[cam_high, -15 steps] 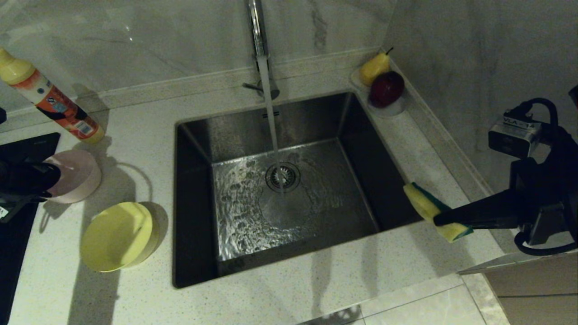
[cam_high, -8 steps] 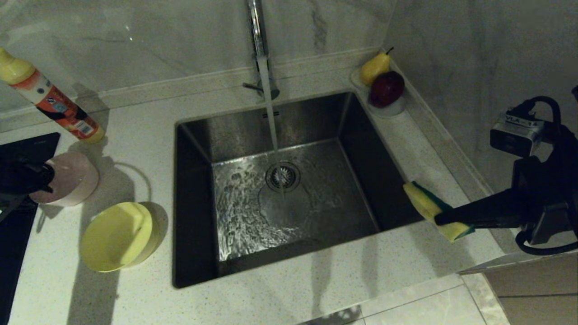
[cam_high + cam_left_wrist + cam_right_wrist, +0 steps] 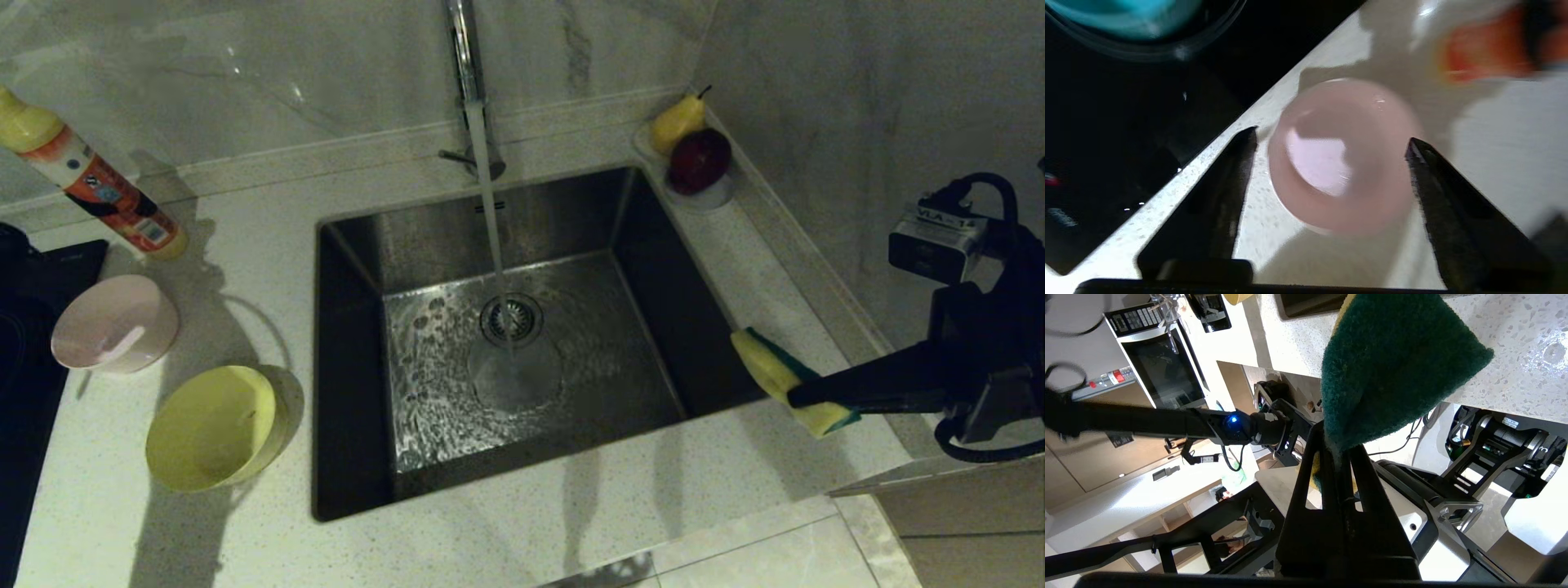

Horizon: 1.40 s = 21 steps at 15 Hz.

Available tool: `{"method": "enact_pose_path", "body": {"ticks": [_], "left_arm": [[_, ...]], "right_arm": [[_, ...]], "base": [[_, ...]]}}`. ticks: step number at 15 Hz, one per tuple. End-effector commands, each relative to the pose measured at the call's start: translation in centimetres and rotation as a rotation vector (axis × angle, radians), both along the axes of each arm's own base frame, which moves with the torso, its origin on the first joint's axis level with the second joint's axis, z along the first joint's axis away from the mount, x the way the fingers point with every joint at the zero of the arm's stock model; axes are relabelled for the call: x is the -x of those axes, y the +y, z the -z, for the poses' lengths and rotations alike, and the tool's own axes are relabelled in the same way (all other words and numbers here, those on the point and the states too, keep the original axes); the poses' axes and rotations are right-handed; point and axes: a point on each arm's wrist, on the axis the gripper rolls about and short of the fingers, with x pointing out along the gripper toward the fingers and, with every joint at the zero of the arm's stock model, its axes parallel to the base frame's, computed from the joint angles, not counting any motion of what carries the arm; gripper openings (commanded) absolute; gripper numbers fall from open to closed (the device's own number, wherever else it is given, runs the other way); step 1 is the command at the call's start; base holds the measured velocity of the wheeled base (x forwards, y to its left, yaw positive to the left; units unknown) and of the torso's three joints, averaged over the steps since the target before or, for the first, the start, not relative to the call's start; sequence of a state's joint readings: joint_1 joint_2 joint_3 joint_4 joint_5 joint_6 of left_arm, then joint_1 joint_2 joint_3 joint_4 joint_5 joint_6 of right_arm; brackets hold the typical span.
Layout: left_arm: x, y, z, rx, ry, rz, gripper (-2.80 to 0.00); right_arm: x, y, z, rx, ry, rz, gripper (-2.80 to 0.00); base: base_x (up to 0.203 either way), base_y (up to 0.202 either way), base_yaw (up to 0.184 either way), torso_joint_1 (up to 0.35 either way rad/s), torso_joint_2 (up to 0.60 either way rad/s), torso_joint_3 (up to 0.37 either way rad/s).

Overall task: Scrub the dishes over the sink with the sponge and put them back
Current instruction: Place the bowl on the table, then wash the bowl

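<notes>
A tall bottle [image 3: 90, 184] with a yellow cap and an orange label stands at the back left of the speckled counter [image 3: 245, 245], near the marble wall [image 3: 286, 65]. A black cooktop [image 3: 24, 392] lies at the left edge. In the back right corner a small white dish [image 3: 710, 196] holds a yellow pear [image 3: 676, 122] and a dark red apple [image 3: 700, 159], touching each other.

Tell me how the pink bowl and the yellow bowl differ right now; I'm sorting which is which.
The pink bowl is pale pink; the yellow bowl is yellow. The pink bowl sits farther back on the counter, beside the dark cooktop; the yellow bowl sits nearer the front and closer to the sink. The left gripper hangs over the pink bowl, jaws open to either side; nothing is near the yellow bowl. Both are small round bowls left of the sink.
</notes>
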<state>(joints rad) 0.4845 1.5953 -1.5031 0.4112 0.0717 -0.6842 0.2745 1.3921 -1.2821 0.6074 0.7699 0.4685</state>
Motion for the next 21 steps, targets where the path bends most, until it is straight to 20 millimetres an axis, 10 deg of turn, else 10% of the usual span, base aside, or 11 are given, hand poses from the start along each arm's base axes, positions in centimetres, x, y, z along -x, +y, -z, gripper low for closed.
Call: {"method": "enact_pose_path", "body": {"ticks": [1,2,10,16,17,21], "left_arm": [[4.1,-2.3,-3.8,-0.085,-0.103,0.017,0.0],[5.2,-3.0,-4.3,-0.105,-0.099,0.034,-2.8],[7.5,-7.6,1.4,-0.135,0.385,0.407,-2.8],[6.4,-8.3,5.7,-0.112,0.419,0.484,-2.8],[6.4,-8.5,5.8,-0.103,0.414,0.503,0.0],[6.3,-8.8,6.3,-0.037,0.405,0.519,0.0]], "right_arm": [[-0.1,0.0,0.2,-0.001,0.013,-0.003,-2.8],[0.0,0.0,0.1,-0.001,0.012,-0.001,-2.8],[-0.1,0.0,0.0,0.001,0.015,0.01,-2.8],[-0.3,0.0,0.0,0.0,0.011,0.011,-2.8],[-0.3,-0.1,-0.1,0.0,0.008,0.016,-2.8],[-0.1,-0.5,0.0,0.001,0.014,0.031,-2.8]], "base": [[0.0,0.0,0.0,0.0,0.0,0.0],[0.0,0.0,0.0,0.0,0.0,0.0],[0.0,0.0,0.0,0.0,0.0,0.0],[0.0,0.0,0.0,0.0,0.0,0.0],[0.0,0.0,0.0,0.0,0.0,0.0],[0.0,0.0,0.0,0.0,0.0,0.0]]}}
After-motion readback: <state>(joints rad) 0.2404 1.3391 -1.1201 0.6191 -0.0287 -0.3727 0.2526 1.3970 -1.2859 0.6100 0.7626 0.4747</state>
